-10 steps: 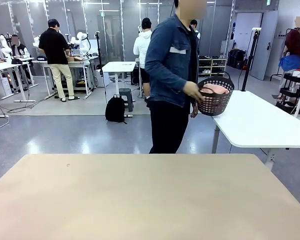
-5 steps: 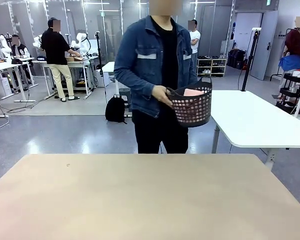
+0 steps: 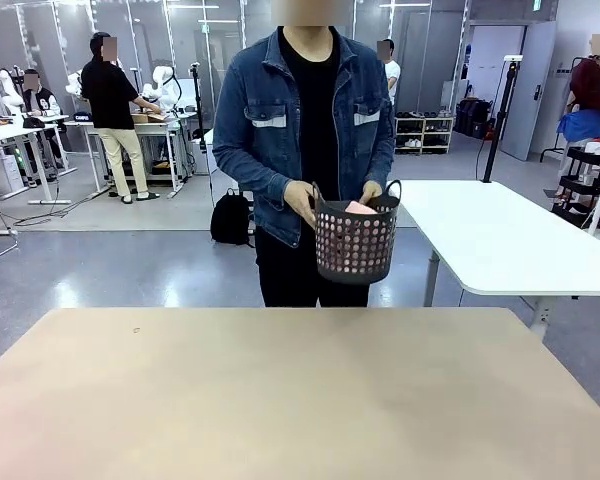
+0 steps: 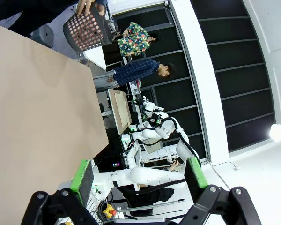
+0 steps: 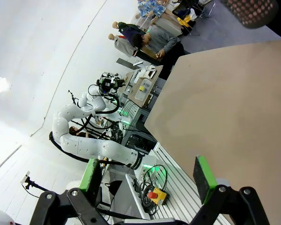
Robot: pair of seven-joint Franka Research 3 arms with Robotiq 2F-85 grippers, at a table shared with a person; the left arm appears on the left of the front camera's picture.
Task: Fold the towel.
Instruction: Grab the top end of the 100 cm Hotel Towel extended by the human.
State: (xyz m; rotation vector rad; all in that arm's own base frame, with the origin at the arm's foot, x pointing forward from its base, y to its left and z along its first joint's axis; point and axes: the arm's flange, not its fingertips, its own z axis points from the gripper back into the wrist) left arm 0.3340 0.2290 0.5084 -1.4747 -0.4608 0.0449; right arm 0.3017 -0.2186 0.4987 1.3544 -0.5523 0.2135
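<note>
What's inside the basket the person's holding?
Pale pink towel peeks above the rim of the dark perforated basket. Its bulk, and anything beneath it, is hidden by the basket wall.

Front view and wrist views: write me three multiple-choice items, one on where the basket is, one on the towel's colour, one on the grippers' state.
1. Where is the basket?
A. On the tan table
B. On the floor
C. In the person's hands, beyond the tan table's far edge

2. What colour is the towel inside it?
A. Salmon-pink
B. Blue
C. Green

3. How do the left gripper and right gripper stand?
A. Both shut on the towel
B. Both open and empty
C. Left shut, right open

Answers:
1 C, the person stands behind the table and holds the basket's rim with both hands.
2 A, a pink fold shows above the dark rim.
3 B, each wrist view shows the green pads wide apart with nothing between them.
</note>
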